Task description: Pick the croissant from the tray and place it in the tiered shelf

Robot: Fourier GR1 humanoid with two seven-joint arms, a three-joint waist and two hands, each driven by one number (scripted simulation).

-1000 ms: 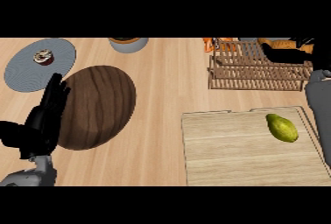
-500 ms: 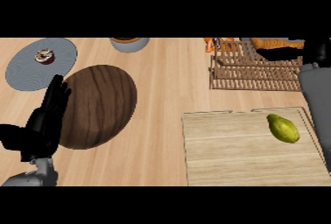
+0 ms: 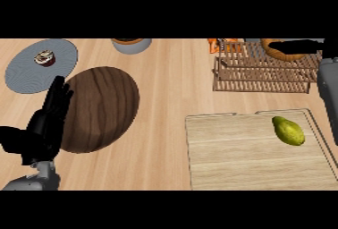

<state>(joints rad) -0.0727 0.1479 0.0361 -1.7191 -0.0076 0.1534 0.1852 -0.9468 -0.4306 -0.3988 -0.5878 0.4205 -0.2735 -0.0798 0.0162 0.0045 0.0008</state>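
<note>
Lying across the croissant (image 3: 280, 53) at the tiered shelf (image 3: 263, 72), the right robot hand (image 3: 300, 45) hides whether it grips.

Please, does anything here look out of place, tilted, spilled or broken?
Nothing stands out. The green fruit lies whole on the tray, the small cake sits on the grey plate, and the tiered shelf stands straight. The right hand holds the croissant over the shelf's far corner; the left hand rests open.

A kitchen – wooden counter (image 3: 173, 67), grey plate (image 3: 25, 76), tray (image 3: 251, 166), slatted shelf (image 3: 264, 75).
</note>
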